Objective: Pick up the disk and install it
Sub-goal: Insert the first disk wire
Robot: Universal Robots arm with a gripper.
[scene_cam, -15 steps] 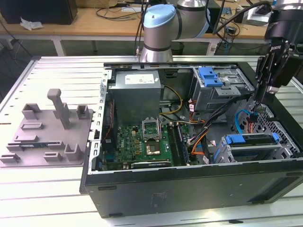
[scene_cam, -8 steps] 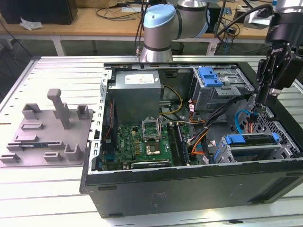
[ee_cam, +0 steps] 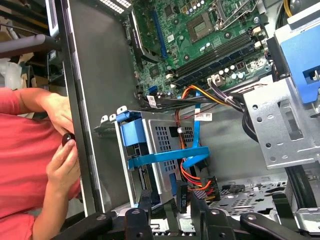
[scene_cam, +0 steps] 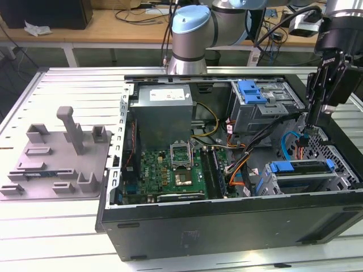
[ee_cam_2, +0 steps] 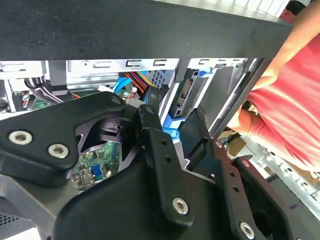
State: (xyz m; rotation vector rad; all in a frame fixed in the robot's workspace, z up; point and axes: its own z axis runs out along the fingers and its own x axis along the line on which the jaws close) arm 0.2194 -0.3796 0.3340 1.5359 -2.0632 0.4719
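Observation:
The disk point(scene_cam: 300, 168), silver with blue rails, lies in the lower drive cage at the exterior view's right, inside the open computer case point(scene_cam: 227, 226). In the second wrist view its connector end point(ee_cam_2: 185, 92) faces me, and in the first wrist view its blue rail point(ee_cam: 132, 135) shows. My gripper point(scene_cam: 306, 133) hangs just above and behind the cage, pointing down into the case. In both wrist views the fingers point(ee_cam_2: 150, 125) stand apart with nothing between them, and my gripper point(ee_cam: 164, 200) is open beside a bundle of red and black cable plugs point(ee_cam: 200, 190).
A person's hands point(ee_cam: 60, 150) in a red sleeve point(ee_cam_2: 285, 100) rest at the case's outer wall by the cage. The upper cage carries a blue latch point(scene_cam: 252, 93). Also there are a grey power-supply box point(scene_cam: 164, 110), a motherboard point(scene_cam: 170, 170), loose cables point(scene_cam: 238, 170) and a grey fixture tray point(scene_cam: 57, 158).

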